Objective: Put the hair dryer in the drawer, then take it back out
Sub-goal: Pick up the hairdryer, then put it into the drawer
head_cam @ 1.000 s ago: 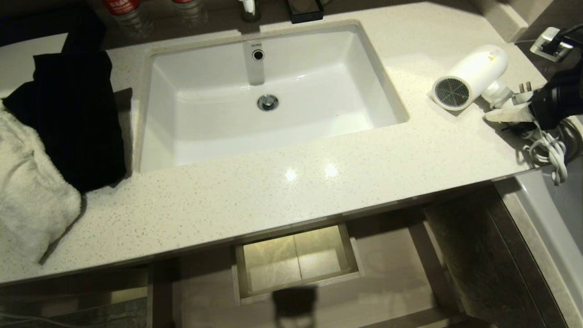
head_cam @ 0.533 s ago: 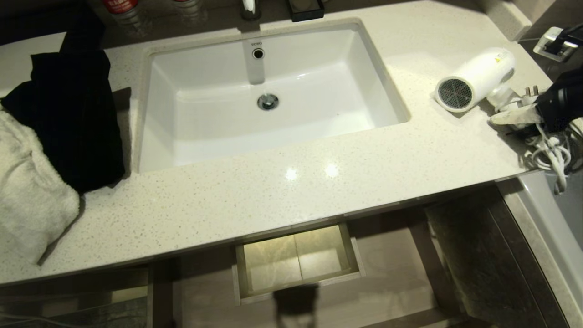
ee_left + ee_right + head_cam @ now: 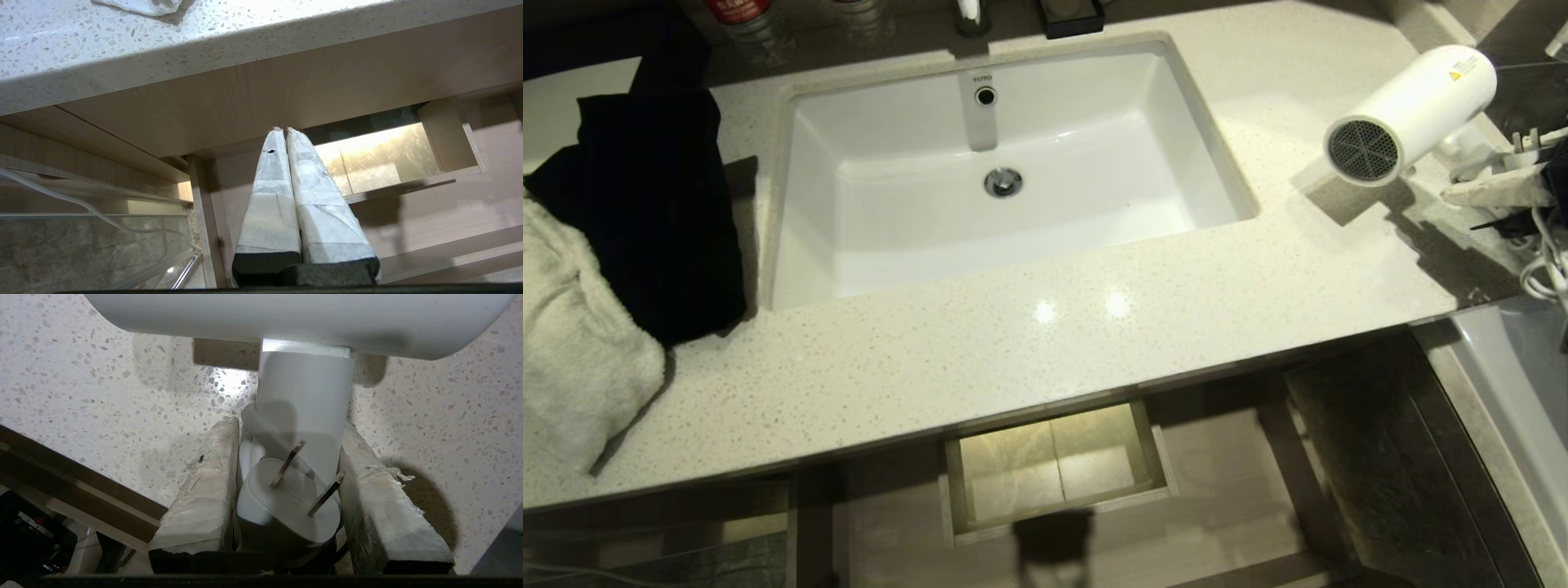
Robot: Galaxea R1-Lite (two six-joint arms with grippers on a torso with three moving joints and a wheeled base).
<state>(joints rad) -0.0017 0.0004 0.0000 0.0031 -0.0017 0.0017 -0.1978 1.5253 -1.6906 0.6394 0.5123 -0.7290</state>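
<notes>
Handle-first, the small white cylindrical hair dryer (image 3: 1413,110) hangs at upper right, pinched with its plug by the right gripper (image 3: 288,457), probably bound for the beige wood-grain drawer (image 3: 1058,469) below.

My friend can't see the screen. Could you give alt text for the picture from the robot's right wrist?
The right gripper clamps the white hair dryer by its handle, lifted above a speckled counter. The dryer's plug sits between the padded fingers, prongs facing the camera.
</notes>
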